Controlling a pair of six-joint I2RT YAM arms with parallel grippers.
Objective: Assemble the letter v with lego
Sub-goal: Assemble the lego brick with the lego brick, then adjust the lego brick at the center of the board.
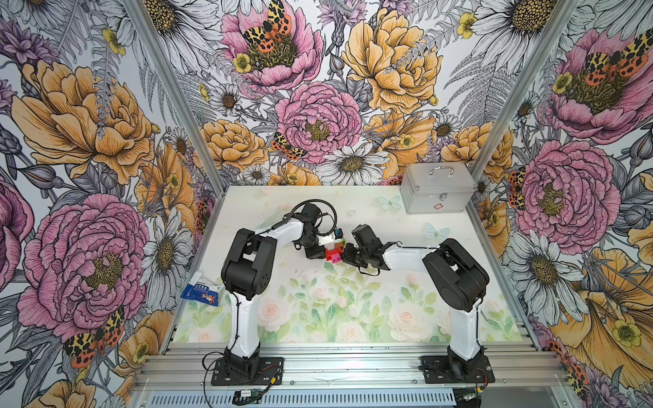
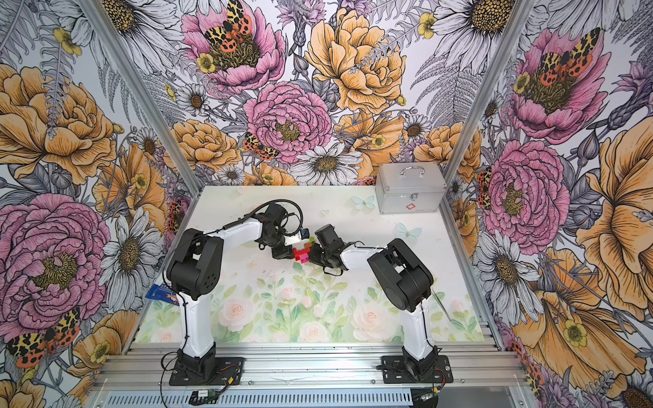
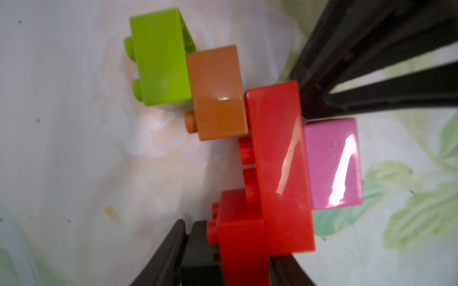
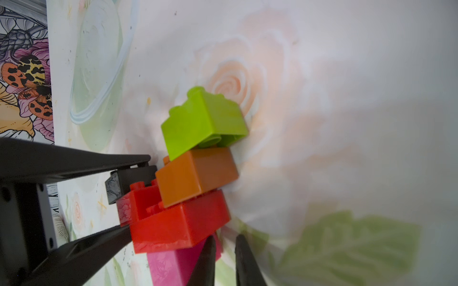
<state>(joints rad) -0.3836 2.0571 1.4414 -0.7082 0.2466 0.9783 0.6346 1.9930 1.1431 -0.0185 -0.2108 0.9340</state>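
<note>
Left wrist view puts the letter v [image 3: 262, 158] at the middle of the bench [image 3: 62, 123], between both arms; I cannot tell whether it rests on the surface or hangs just above it. The left gripper [image 3: 230, 242] has its jaws closed partway across the black-tipped arm, one on the black brick [image 3: 198, 250], one under the long red brick [image 3: 280, 198]. The right gripper [image 3: 314, 99] has its jaws slightly open, nothing visible between them, tips against the figure beside the pink brick [image 3: 332, 163]. The figure looks light, stiff and glossy, so probably slippery. Its offset stud joints, especially at the lime-green brick [image 3: 161, 57], would likely pop under sideways force. Flat side faces near the base seem the safest hold.
</note>
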